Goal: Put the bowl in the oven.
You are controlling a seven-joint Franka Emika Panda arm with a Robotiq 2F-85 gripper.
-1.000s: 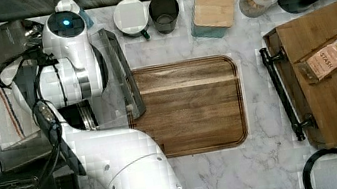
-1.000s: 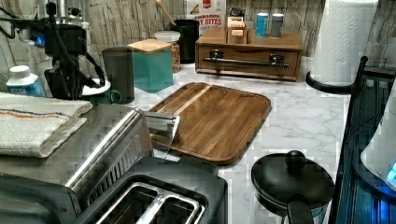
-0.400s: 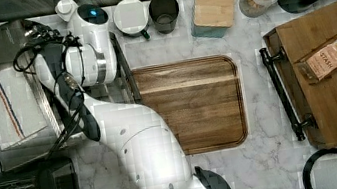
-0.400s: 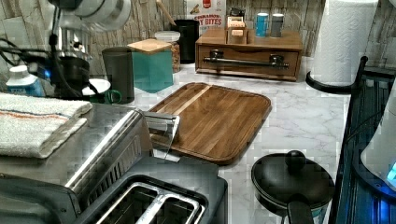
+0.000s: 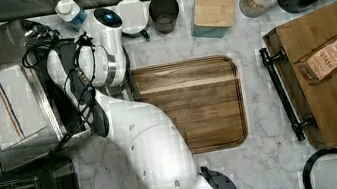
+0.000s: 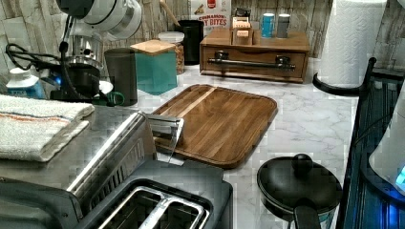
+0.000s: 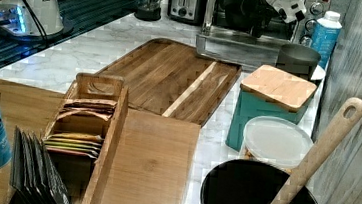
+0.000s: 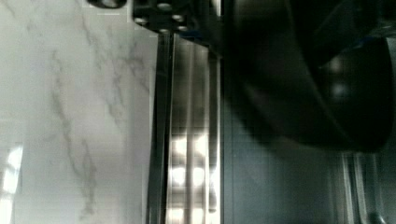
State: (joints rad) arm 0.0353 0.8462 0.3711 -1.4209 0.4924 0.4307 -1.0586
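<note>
**Black bowl at the oven mouth**

Black and shallow, the bowl (image 8: 317, 79) is in the mouth of the steel oven (image 5: 9, 93). The arm (image 5: 148, 143) bends over the door, wrist pointing down. I cannot tell how the fingers stand.

Labels legible on a crowded marble counter

A tea box (image 5: 334, 56) on the wooden chest at the top view's right edge reads "STASH"; a cereal box (image 6: 210, 13) at the left view's upper centre shows "CINNAMON" and "BITES"; the same box at the top view's upper right corner shows "OAT".
</note>
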